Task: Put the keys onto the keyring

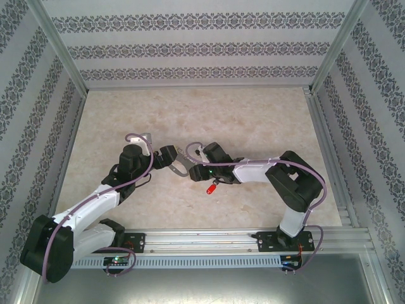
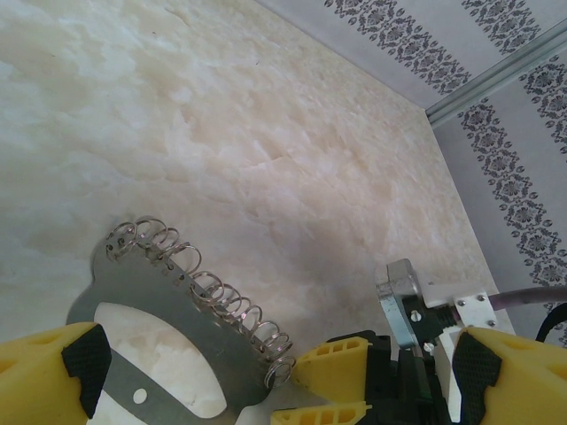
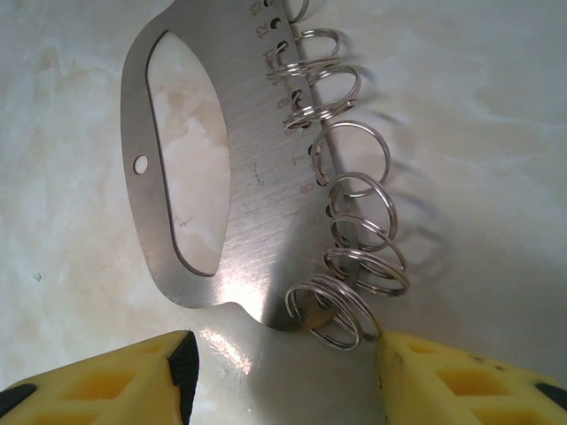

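Note:
The keyring (image 1: pixel 180 161) is a flat grey metal loop with several wire rings along one edge, and it seems to lie on the marble tabletop between the two grippers. My left gripper (image 1: pixel 169 155) is open, its yellow fingers (image 2: pixel 53 376) spread wide with the keyring (image 2: pixel 177 328) beside the left pad. My right gripper (image 1: pixel 193 159) is open too. In the right wrist view the keyring (image 3: pixel 257 159) has its end ring just touching the right finger (image 3: pixel 461 381). The red-headed key (image 1: pixel 211 188) lies on the table near the right forearm, held by neither gripper.
The right gripper's yellow finger (image 2: pixel 341 367) and metal camera bracket (image 2: pixel 400 301) sit inside the left gripper's spread. Patterned walls (image 1: pixel 202 44) and aluminium posts enclose the table, and a rail (image 1: pixel 209 239) runs along the near edge. Bare tabletop (image 1: pixel 253 114) stretches behind the arms.

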Action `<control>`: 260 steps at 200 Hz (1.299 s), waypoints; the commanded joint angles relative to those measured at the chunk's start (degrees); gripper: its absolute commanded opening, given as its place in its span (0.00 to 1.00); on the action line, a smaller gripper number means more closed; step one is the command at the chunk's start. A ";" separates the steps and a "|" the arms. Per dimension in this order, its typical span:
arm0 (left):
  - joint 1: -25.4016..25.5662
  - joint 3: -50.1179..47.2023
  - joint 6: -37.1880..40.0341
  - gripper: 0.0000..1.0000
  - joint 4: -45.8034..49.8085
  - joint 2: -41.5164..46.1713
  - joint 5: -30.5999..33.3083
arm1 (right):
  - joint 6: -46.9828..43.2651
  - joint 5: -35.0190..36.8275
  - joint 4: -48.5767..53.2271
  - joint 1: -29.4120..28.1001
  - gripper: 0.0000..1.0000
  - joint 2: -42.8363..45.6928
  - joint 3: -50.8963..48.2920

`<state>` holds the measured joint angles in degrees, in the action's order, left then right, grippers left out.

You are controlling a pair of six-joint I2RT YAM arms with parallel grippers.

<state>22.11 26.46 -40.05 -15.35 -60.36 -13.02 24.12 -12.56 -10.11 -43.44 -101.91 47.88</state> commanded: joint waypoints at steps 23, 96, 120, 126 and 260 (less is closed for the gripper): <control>0.03 -0.55 0.85 1.00 0.50 0.56 0.77 | 1.15 -1.59 -1.30 0.39 0.55 -0.52 0.45; -0.04 -0.38 0.82 1.00 0.06 0.10 0.63 | 2.72 -3.15 -2.46 -0.07 0.55 1.98 -1.03; 0.00 -0.36 0.82 1.00 0.06 0.11 0.65 | 2.80 -3.61 -2.61 -0.26 0.55 1.80 -1.02; 0.02 -0.43 0.84 1.00 0.06 0.11 0.63 | 2.92 -3.70 -2.59 -0.35 0.55 1.80 -1.01; -0.04 -0.36 0.61 1.00 -0.29 0.02 0.52 | 3.22 -2.91 -2.06 -0.50 0.47 0.64 -1.09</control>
<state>22.11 26.46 -40.07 -15.35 -60.38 -13.02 26.85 -15.46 -11.81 -43.38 -100.88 47.09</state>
